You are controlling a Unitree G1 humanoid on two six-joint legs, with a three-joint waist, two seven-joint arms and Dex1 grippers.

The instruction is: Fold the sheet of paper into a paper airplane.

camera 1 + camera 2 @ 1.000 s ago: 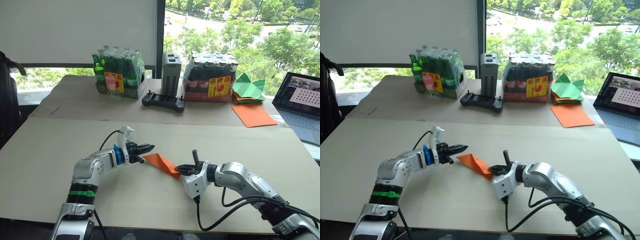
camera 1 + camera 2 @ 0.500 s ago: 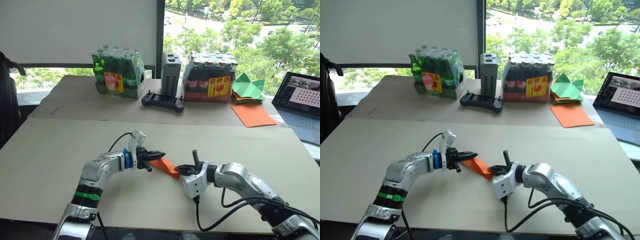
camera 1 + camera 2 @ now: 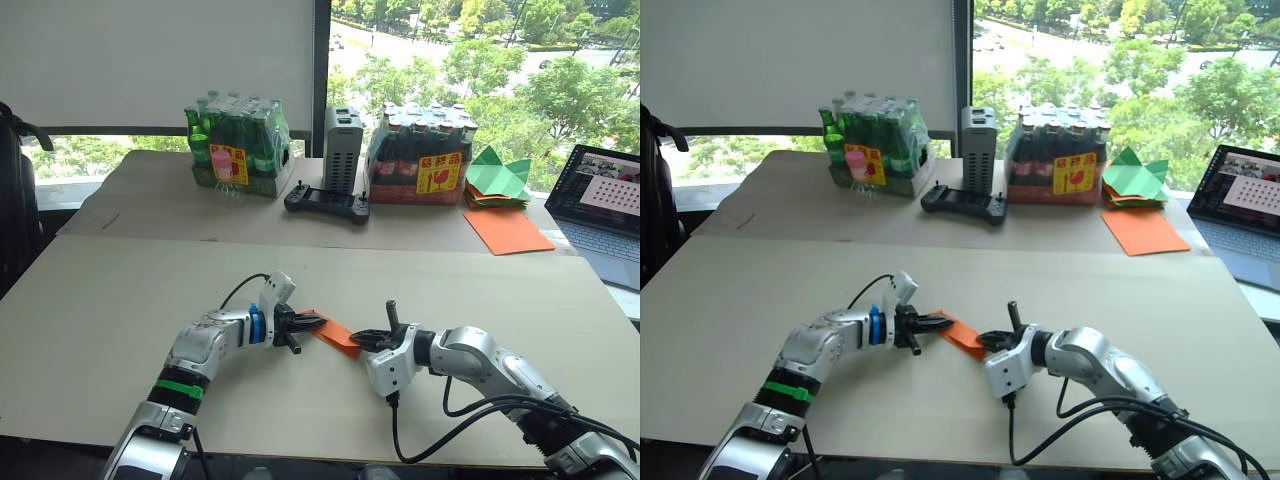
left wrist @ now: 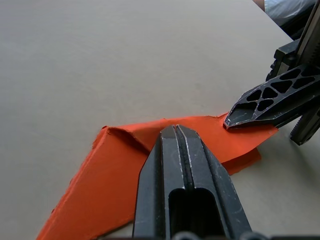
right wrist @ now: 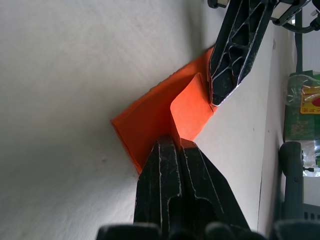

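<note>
— One folded paper (image 3: 336,335), orange, lies near the middle of the near table (image 3: 90,310); two grippers meet on it.

— Their state?

— Left gripper (image 3: 318,323) clenched, tips pressing its left part. Right gripper (image 3: 357,341) clenched, grasping the right edge.

— Anything obscured?

— Fingers cover part of the folds.

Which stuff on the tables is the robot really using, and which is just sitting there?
Using:
small folded bright orange paper
left gripper, shut, pressing on it
right gripper, shut on its edge

Just sitting there:
green bottle pack
dark bottle pack
grey box
black controller
green paper shapes
larger flat orange sheet
laptop
</note>
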